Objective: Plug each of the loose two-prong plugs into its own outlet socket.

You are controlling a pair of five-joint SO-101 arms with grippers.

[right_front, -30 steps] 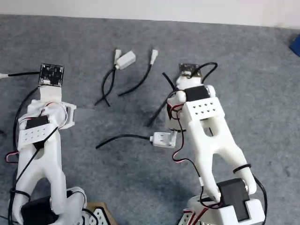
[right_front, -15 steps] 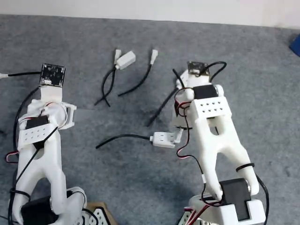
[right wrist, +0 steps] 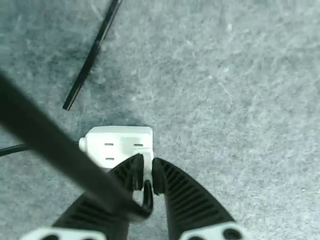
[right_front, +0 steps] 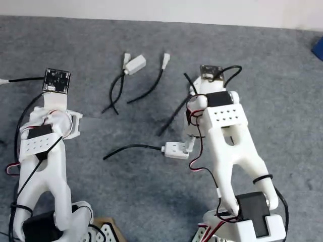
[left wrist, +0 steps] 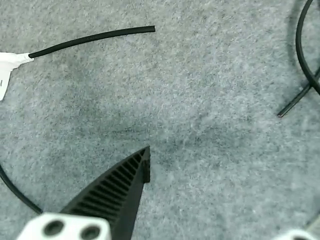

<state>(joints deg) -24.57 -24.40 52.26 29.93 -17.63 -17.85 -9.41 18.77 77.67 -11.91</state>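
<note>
A white outlet socket (right_front: 174,149) with a black cable lies mid-table, and its slots face up in the right wrist view (right wrist: 120,145). My right gripper (right_front: 190,144) stands at that socket's right end. Its fingers (right wrist: 172,185) are shut on a white two-prong plug (right wrist: 146,172), whose black cable (right wrist: 55,145) crosses the wrist view. A second socket (right_front: 136,63) lies at the back with a plug at its end. A loose plug (right_front: 165,59) on a black cable lies to the right of it. My left gripper (right_front: 75,123) hangs open over bare carpet, one black fingertip (left wrist: 135,172) in view.
Loose black cables (right_front: 115,93) curl over the grey carpet between the arms. Another cable (left wrist: 90,37) ends in a white piece (left wrist: 7,65) in the left wrist view. A blue object (right_front: 318,48) sits at the far right edge. A brown board corner (right_front: 108,224) lies near the bases.
The right arm's wrist has swung a little to the right, then eased back slightly, with its gripper staying at the socket's end. The left arm has not moved.
</note>
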